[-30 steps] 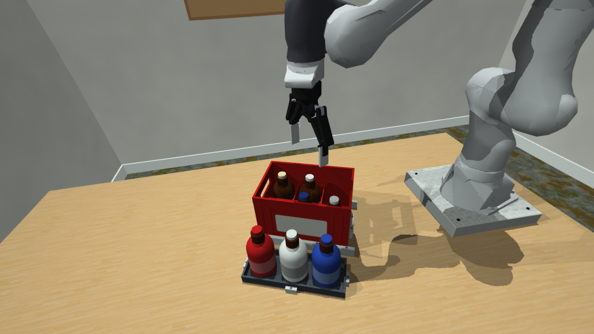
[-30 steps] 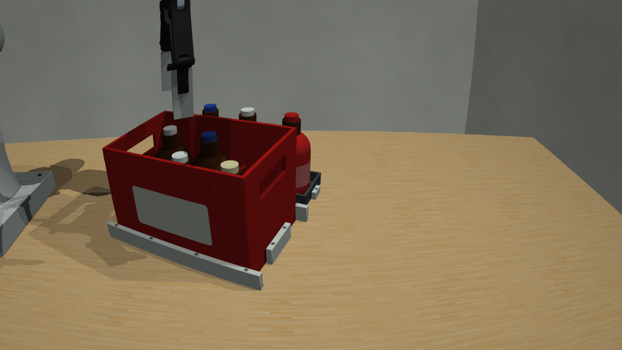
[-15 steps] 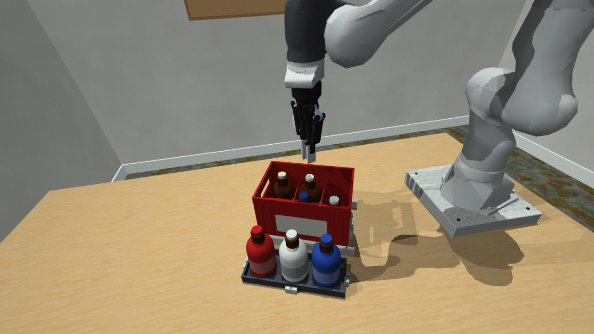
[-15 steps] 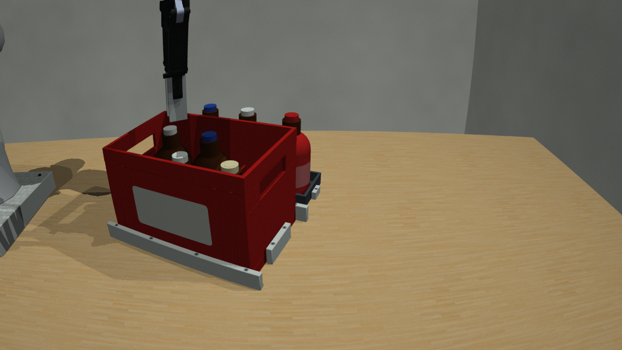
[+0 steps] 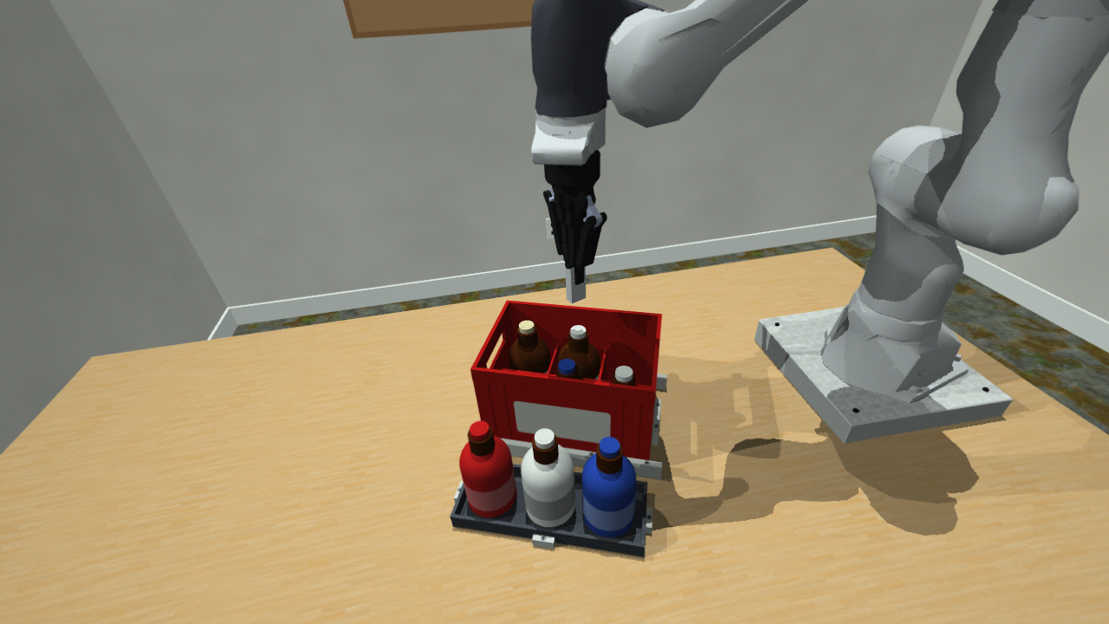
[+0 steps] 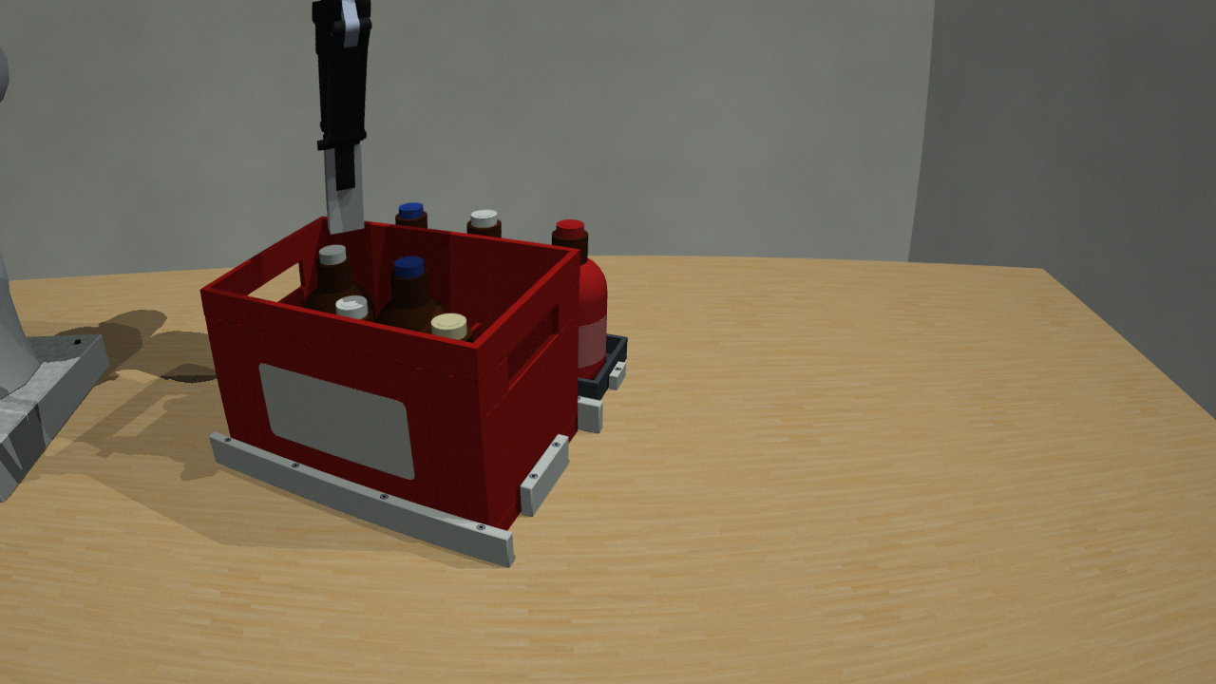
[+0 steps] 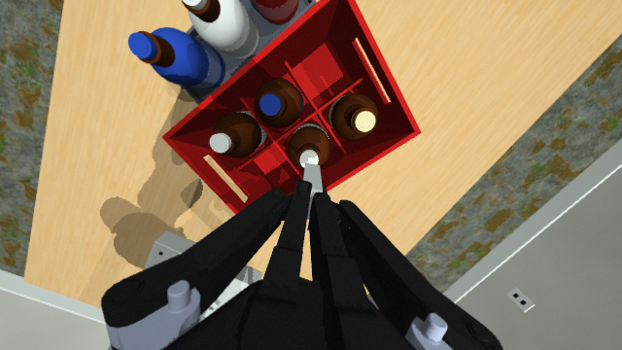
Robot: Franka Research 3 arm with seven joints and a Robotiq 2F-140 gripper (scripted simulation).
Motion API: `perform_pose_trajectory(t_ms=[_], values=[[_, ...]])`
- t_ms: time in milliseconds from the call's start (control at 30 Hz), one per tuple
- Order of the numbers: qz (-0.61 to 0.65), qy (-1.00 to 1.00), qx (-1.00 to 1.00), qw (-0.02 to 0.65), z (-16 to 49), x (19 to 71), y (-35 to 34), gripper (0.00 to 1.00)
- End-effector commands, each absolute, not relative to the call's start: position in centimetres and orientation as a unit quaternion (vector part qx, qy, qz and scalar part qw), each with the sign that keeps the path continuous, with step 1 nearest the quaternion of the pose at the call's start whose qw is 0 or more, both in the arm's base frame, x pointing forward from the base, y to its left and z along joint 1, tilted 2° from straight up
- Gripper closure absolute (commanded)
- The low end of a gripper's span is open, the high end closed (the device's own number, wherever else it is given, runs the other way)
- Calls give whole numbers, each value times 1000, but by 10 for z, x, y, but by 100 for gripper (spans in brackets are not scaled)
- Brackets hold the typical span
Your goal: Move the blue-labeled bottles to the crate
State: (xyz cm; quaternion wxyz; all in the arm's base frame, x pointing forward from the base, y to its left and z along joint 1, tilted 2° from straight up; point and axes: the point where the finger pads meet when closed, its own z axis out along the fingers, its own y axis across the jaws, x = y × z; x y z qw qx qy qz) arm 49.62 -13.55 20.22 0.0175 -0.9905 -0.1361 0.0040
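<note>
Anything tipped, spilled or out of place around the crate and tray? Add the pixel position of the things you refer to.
Nothing stands out: the crate [image 5: 496,395] [image 6: 356,416] [image 7: 292,167] and tray [image 5: 558,535] [image 6: 614,361] look level, the bottles look upright, and I see no spill or damage.

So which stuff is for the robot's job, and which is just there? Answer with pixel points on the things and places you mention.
For the job:
- crate [image 5: 561,416] [image 6: 526,425] [image 7: 292,36]
- tray [image 5: 548,535] [image 6: 592,387]
- crate's four bottles
- tray's blue [image 5: 609,497] [image 7: 175,58], white [image 5: 547,484] [image 7: 221,24] and red [image 5: 487,477] [image 6: 592,297] bottles
- gripper [image 5: 576,287] [image 6: 345,208] [image 7: 310,175]

Just there:
- wall socket [image 7: 520,299]
- brown board [image 5: 442,15]

The crate [image 5: 495,393] [image 6: 526,425] [image 7: 389,68] is red with a grey panel [image 5: 561,421] [image 6: 336,422].
</note>
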Motion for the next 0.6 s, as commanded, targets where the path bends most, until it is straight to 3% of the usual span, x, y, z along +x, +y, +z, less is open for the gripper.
perform_pose_trajectory(t_ms=[0,133,233,300,467,500,567], values=[[2,-137,-990,18,202,496,-136,100],[2,-137,-990,18,203,497,-133,100],[2,-142,-990,16,205,518,-61,100],[2,-142,-990,16,205,518,-61,100],[2,-152,-988,19,208,524,58,100],[2,-152,-988,19,209,526,78,62],[2,-152,-988,19,210,529,104,62]])
